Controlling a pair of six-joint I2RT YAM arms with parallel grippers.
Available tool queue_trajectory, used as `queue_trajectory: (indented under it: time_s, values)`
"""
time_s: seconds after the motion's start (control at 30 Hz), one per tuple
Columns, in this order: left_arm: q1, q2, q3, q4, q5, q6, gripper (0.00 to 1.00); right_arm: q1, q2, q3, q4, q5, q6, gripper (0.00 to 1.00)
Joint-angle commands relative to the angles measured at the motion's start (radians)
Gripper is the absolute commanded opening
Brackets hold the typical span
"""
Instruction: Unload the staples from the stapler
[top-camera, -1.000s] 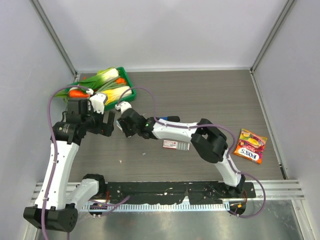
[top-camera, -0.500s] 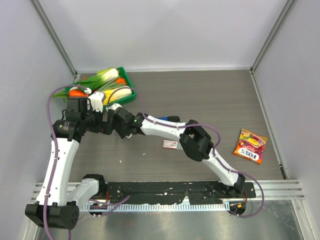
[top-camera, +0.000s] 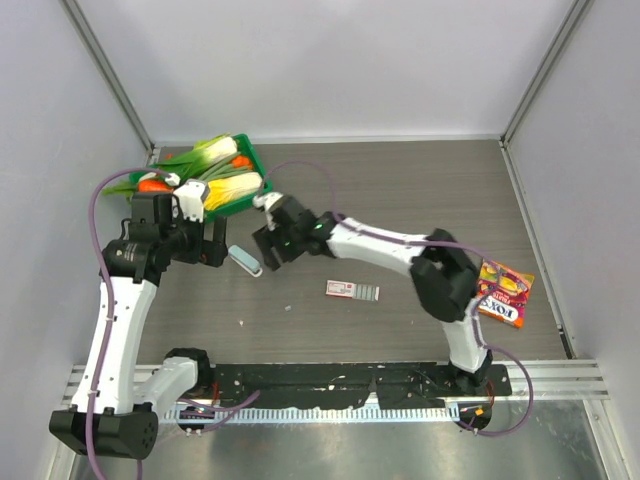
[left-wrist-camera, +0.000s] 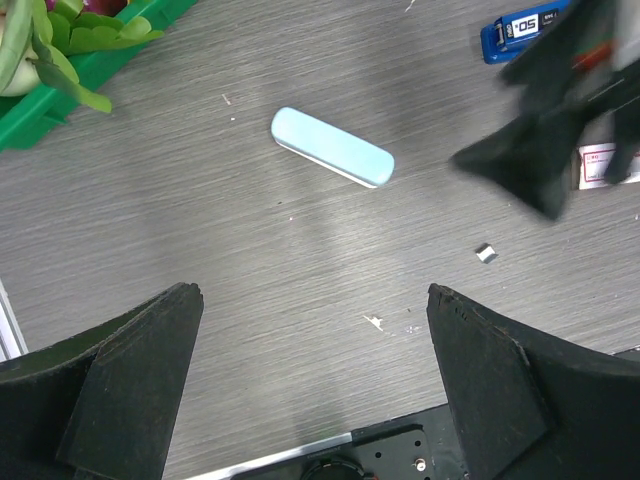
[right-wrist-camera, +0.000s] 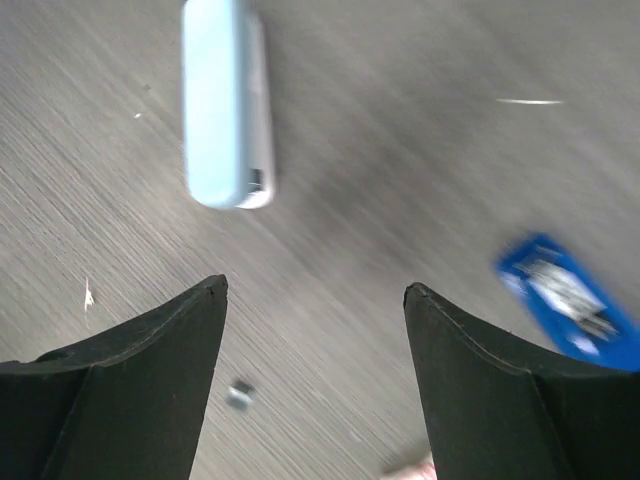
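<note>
**Both grippers released; stapler lies free on the table**

The left gripper (left-wrist-camera: 310, 290) has its jaws spread wide with only bare table (top-camera: 420, 200) between them. The right gripper (right-wrist-camera: 315, 288) is also parted and grips nothing.

The blue item (left-wrist-camera: 517, 27) lies flat on the wood-grain surface, and neither gripper touches it. In the left wrist view it sits at about 1 o'clock, near the top edge and beyond the blurred dark fingers of the right gripper. In the right wrist view it lies at about 4 o'clock, outside the right finger, with its labelled face up. In the overhead view the right arm covers that spot.

A pale teal stapler (top-camera: 245, 260) rests on the table between the two grippers and touches neither. It is at 12 o'clock from the left gripper's gap and at 11 o'clock in the right wrist view.

A small metal bit (left-wrist-camera: 485, 253) lies loose on the table, at 4 o'clock from the stapler in the left wrist view. A small white box (top-camera: 352, 290) sits at 4 o'clock from the right gripper in the overhead view.

A green tray (top-camera: 257, 160) of vegetables (top-camera: 215, 150) occupies the table's 10 o'clock corner. A bright candy bag (top-camera: 500, 292) lies at 3 o'clock, well apart from the other things on the table.
</note>
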Motion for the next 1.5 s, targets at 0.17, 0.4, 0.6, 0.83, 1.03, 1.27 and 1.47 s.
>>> queue_trajectory:
  time_s: [0.17,0.4,0.6,0.83,1.03,1.27,1.47]
  values:
    - [0.005,0.015,0.004,0.04,0.061,-0.027,1.0,-0.206,-0.368,-0.224,-0.007,0.116,-0.333,0.79]
    - [0.005,0.018,0.007,0.031,0.072,-0.014,1.0,-0.227,-0.319,-0.229,-0.125,0.077,-0.46,0.8]
    - [0.005,0.015,0.003,0.011,0.064,0.009,1.0,-0.232,-0.269,-0.196,-0.177,0.094,-0.509,0.8]
    - [0.005,0.027,0.007,0.011,0.083,0.005,1.0,-0.245,-0.233,-0.189,-0.182,0.146,-0.549,0.8]
    - [0.005,0.032,0.006,0.015,0.08,0.012,1.0,-0.278,-0.195,-0.184,-0.18,0.112,-0.569,0.8]
    - [0.005,0.036,0.003,0.011,0.077,0.016,1.0,-0.295,-0.149,-0.152,-0.18,0.066,-0.572,0.77]
    - [0.007,0.038,-0.011,0.021,0.072,0.007,1.0,-0.295,-0.144,-0.143,-0.186,0.04,-0.508,0.57]
